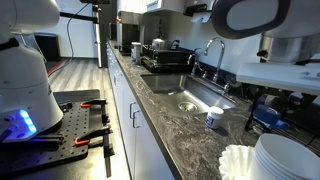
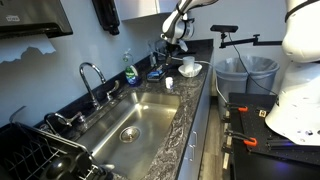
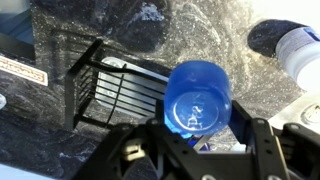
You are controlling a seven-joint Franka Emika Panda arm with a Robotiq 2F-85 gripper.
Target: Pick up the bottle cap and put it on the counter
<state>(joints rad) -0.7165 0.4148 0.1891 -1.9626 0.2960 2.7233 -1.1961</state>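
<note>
The hand [image 3: 197, 140] is clamped on the blue bottle cap [image 3: 197, 97]; the cap seems to hang just above the dark stone bench [image 3: 190, 35], near the end past the sink [image 2: 135, 120]; a black wire rack [image 3: 110, 90] is close by.

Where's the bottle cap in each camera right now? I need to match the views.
Wrist view: the bottle cap fills the centre, held by the gripper over the counter.
In an exterior view: too small to see, at the gripper, upper middle beyond the sink.
In an exterior view: at the gripper, on the right side; the sink sits mid-frame.
Shared landmark: the small white bottle near the sink, in both exterior views.
</note>
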